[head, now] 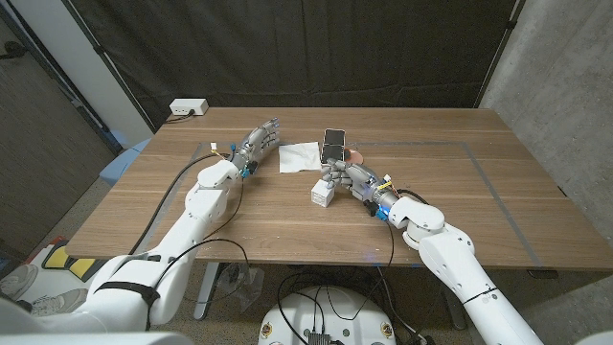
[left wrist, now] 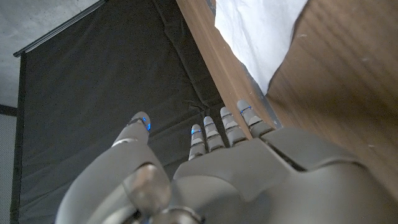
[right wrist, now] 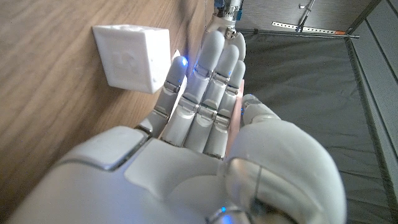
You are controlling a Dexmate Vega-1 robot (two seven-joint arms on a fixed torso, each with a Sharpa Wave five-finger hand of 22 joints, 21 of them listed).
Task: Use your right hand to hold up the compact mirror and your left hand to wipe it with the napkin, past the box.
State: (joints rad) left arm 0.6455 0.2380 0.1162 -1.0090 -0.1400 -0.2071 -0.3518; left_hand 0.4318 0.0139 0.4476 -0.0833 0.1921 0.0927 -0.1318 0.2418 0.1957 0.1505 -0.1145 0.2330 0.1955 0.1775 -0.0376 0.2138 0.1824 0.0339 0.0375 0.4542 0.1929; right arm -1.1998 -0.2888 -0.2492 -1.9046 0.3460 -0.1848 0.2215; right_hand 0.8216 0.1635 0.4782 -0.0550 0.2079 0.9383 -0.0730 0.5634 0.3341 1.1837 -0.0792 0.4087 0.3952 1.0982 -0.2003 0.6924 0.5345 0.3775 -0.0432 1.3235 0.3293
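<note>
**Inspector:** Starting with the largest item, the table (head: 460, 206) carries the napkin and the box in its middle, toward the far side. What of the arms?

**Assistant:** Both reach in from the near corners. The right hand (head: 337, 173) is at the compact mirror (head: 332, 147). The mirror stands open and upright, with its lid raised toward twelve o'clock. The fingers (right wrist: 205, 87) lie straight and close together along it. The hand is holding it.

**Inspector:** And the left?

**Assistant:** The left hand (head: 259, 142) holds nothing. Its fingers (left wrist: 214, 134) are extended and slightly apart. It sits just at nine o'clock of the napkin (head: 299, 156), which lies flat and spread on the table, apparently untouched.

**Inspector:** The box?

**Assistant:** The small white box (head: 322, 193) stands at six o'clock of the mirror, just beside the right hand's fingers.

**Inspector:** Progress, in your judgement?

**Assistant:** Early. The mirror is being held but, as far as can be seen, it is not clear whether its base is off the table. Picking up the napkin and wiping remain outstanding.
</note>
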